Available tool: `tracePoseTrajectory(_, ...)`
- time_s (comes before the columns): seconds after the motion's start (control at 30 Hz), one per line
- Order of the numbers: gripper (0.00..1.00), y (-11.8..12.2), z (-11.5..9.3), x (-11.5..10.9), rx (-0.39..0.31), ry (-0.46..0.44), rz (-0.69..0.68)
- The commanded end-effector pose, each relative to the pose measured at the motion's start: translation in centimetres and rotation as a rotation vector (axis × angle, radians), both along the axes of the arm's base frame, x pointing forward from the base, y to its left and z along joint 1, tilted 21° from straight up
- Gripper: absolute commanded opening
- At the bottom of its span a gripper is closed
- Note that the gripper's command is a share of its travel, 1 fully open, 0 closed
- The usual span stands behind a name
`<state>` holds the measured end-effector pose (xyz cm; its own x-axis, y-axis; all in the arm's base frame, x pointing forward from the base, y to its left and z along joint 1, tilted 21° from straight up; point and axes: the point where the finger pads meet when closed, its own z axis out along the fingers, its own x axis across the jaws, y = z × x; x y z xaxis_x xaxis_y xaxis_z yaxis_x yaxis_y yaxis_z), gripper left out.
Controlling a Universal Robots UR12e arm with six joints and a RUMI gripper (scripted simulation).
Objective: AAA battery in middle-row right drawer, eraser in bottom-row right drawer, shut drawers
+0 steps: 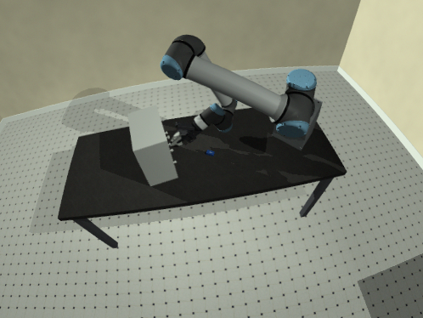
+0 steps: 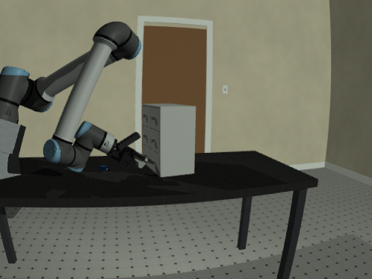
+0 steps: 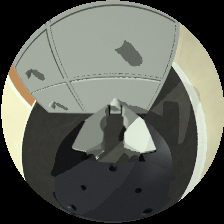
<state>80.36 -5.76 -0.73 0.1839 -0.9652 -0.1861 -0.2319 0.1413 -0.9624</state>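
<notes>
A robot arm reaches low across a black desk [image 1: 263,178], its fingers clenched on a handle at the bottom row of a grey chest [image 2: 175,138]. A small blue eraser [image 1: 210,152] lies on the desk near the arm

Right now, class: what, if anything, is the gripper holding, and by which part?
The gripper is shut on the handle of a bottom-row drawer of the chest, the right one as far as the wrist view shows.
</notes>
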Motion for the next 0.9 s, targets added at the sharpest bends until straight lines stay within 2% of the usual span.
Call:
tracePoseTrajectory(0.0,0.07,-0.02,0.05,0.0,0.0,-0.001,0.0)
tracePoseTrajectory(0.1,0.07,-0.02,0.05,0.0,0.0,-0.001,0.0)
tracePoseTrajectory(0.6,0.2,-0.02,0.05,0.0,0.0,-0.001,0.0)
tracePoseTrajectory(0.87,0.2,-0.02,0.05,0.0,0.0,-0.001,0.0)
